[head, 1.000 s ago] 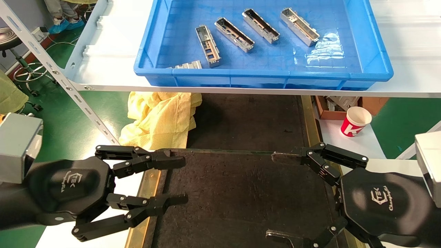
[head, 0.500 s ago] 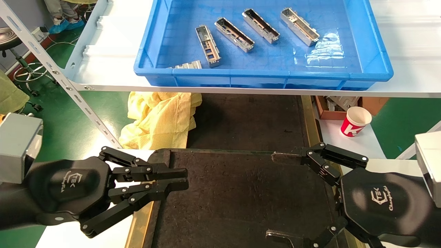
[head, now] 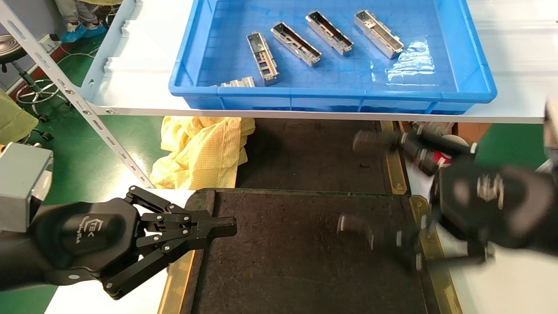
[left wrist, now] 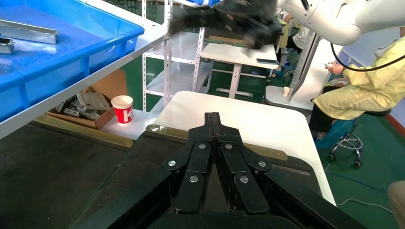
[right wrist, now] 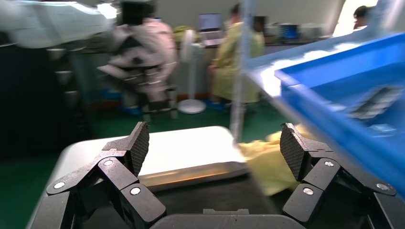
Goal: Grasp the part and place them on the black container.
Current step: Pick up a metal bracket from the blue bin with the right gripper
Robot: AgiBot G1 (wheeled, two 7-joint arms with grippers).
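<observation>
Several silver-grey parts lie in the blue bin on the white shelf; one is half hidden behind the bin's front wall. The black container, a flat dark tray with brass side strips, lies below the shelf. My left gripper is shut and holds nothing, over the tray's left edge; the left wrist view shows its fingers pressed together. My right gripper is open and blurred with motion above the tray's right side. In the right wrist view it has nothing between its pads.
A crumpled yellow cloth lies under the shelf at the left. A red and white paper cup and a cardboard box with metal pieces sit by the tray's right side. A slanted shelf strut crosses on the left.
My left gripper has gone from open to shut, empty. My right gripper has lifted and moved away toward the shelf, still open, and is now blurred.
</observation>
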